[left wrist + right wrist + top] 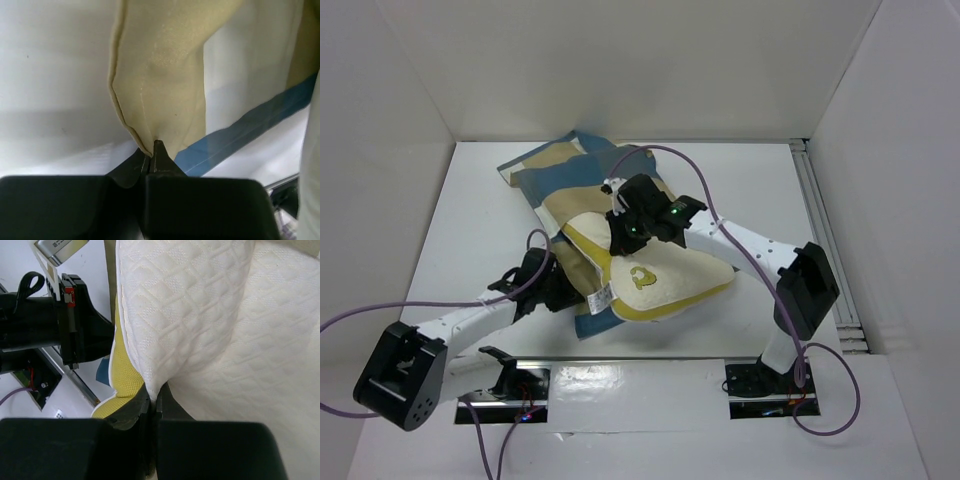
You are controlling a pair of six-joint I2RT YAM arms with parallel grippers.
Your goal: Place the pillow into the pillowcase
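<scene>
One quilted cream pillow [680,282] on smooth checked pillowcase [555,175].

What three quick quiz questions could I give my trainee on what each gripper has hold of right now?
1. True or false: the left gripper is shut on a fold of the pillowcase.
2. What does the right gripper pinch? A the pillow; B the pillowcase; C nothing.
3. Fill in: in the top view, the pillow's yellow emblem faces ___.
Key: 1 true; 2 A; 3 up.
</scene>
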